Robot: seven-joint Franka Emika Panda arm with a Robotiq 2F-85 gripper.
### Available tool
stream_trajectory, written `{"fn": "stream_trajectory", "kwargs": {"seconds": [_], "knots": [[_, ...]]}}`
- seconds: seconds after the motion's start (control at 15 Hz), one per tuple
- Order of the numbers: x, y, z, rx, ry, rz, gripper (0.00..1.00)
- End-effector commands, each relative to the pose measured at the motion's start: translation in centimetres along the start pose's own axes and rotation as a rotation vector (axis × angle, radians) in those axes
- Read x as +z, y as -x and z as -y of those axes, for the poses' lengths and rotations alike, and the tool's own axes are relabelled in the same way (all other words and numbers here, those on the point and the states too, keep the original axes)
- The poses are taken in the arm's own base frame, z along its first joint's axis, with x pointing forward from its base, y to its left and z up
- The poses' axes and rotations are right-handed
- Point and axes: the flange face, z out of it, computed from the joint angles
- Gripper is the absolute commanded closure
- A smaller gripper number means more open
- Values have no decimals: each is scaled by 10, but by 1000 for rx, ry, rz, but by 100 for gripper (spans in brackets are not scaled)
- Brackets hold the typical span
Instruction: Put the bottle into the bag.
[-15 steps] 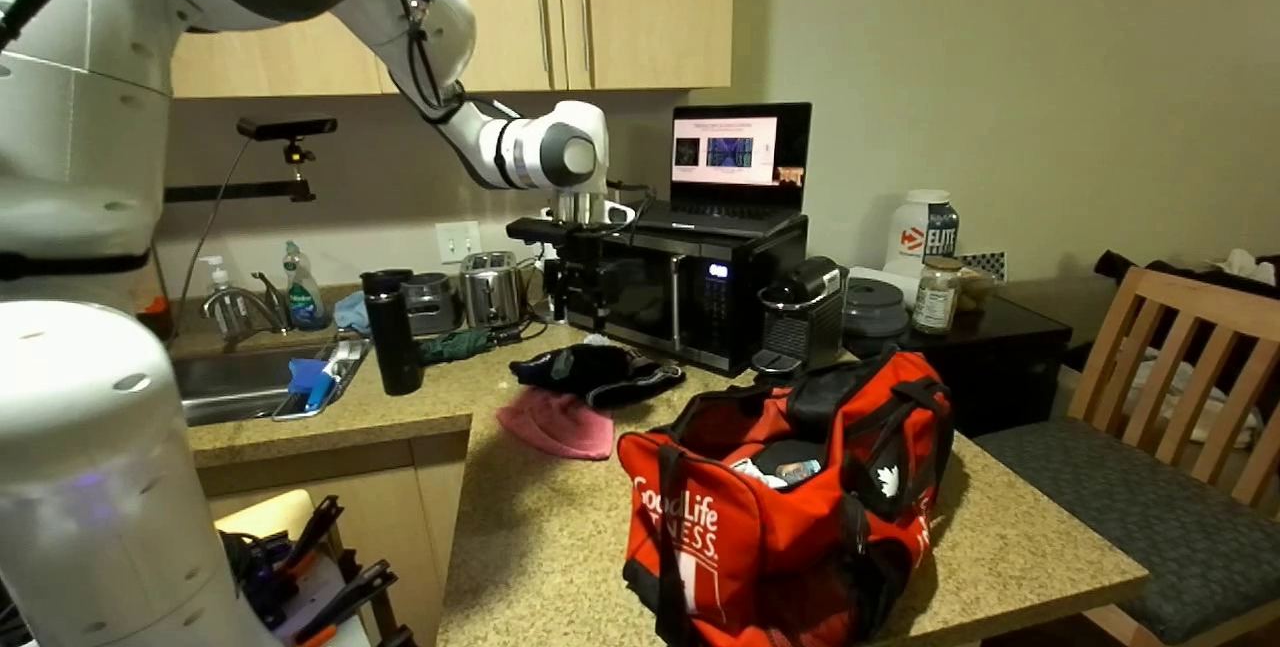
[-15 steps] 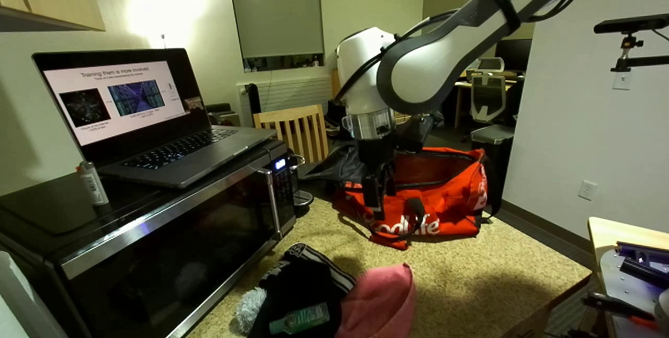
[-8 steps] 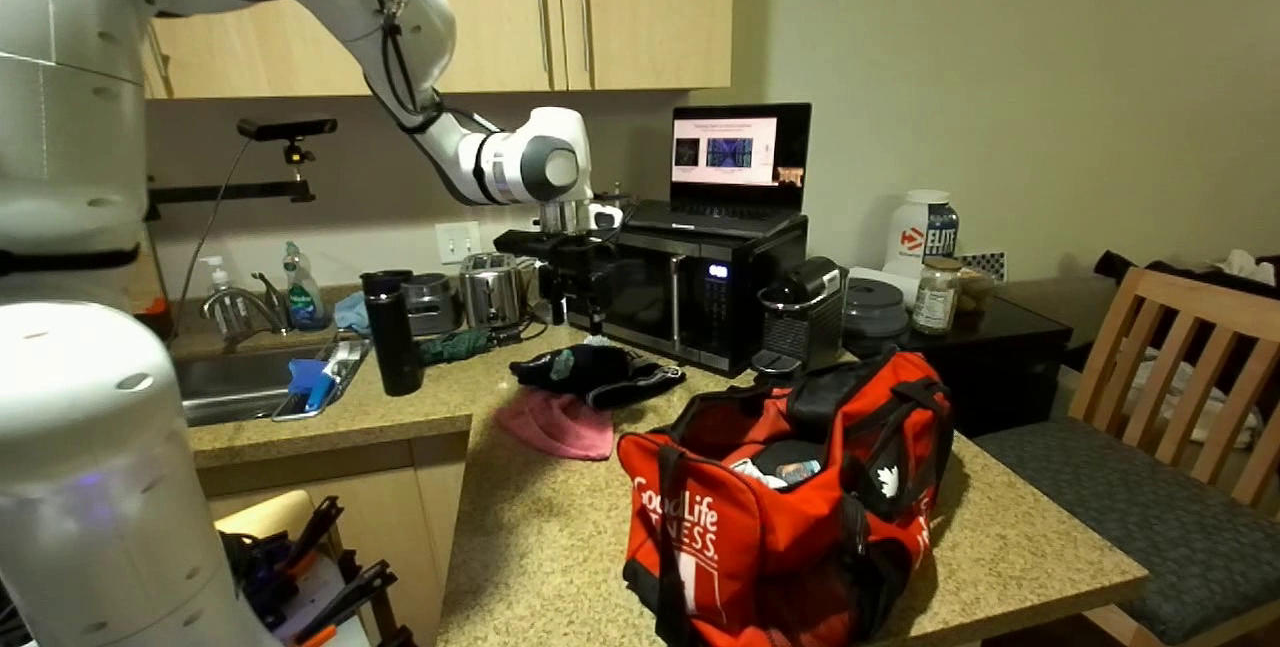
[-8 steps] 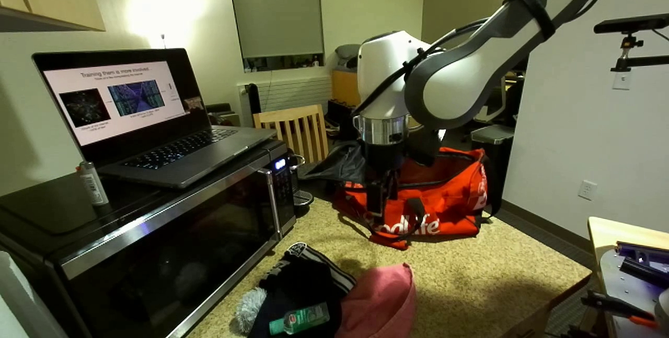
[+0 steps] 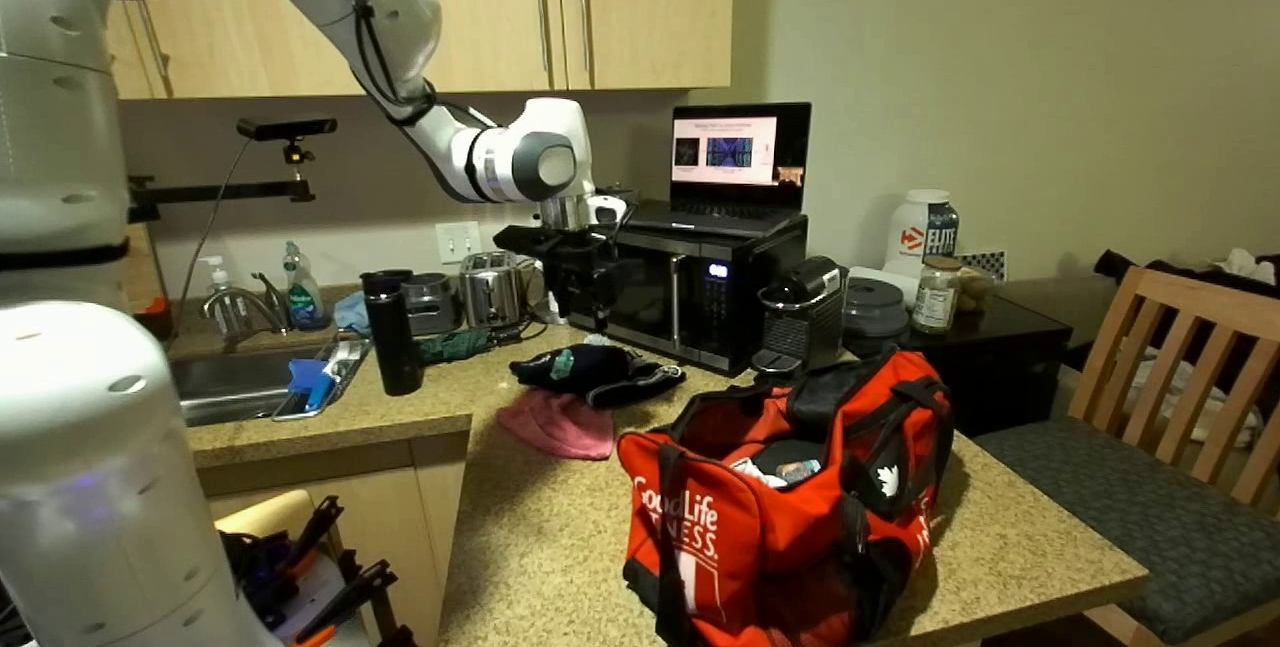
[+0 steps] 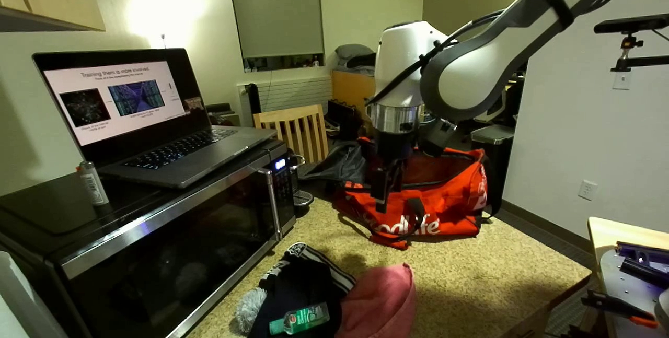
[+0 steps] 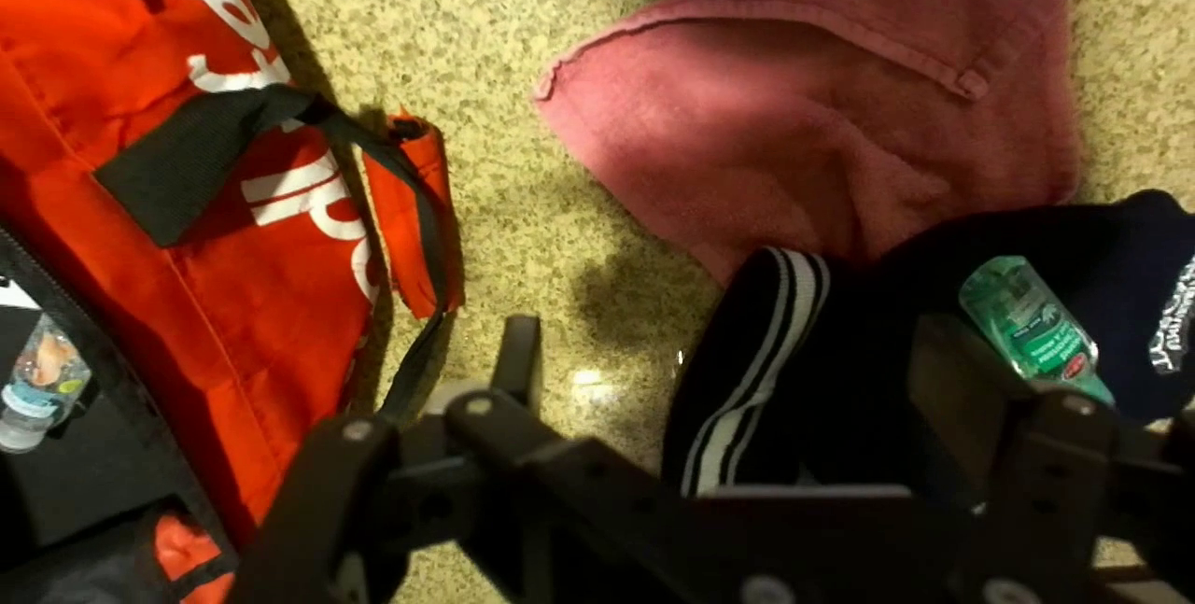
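Observation:
The bottle is a small green clear bottle lying on a dark knit hat; it also shows in both exterior views. The bag is a large red duffel with black straps and white lettering, standing open on the counter; it also shows at the left of the wrist view. My gripper is open and empty, fingers wide apart, above the counter and hat. Its right finger appears just beside the bottle in the wrist view. In an exterior view the gripper hangs in front of the bag.
The dark hat lies against a pink cloth. Another small clear bottle lies inside the bag. A microwave with a laptop on top stands behind. A tall black tumbler stands by the sink.
The arm has shifted, but the gripper has hardly moved, ending slightly higher. The bottle, hat and bag have not moved.

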Motion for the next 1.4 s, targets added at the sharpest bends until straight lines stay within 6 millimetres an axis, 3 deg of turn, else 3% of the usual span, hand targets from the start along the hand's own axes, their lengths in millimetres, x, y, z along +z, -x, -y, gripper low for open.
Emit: {"fn": "stream_trajectory", "kwargs": {"seconds": [0.0,0.6,1.33], "knots": [[-29,7,-9,13,-15,6,0],[-68,4,-8,-9,-3,69,0],[-73,-3,-2,9,18,85,0]]}}
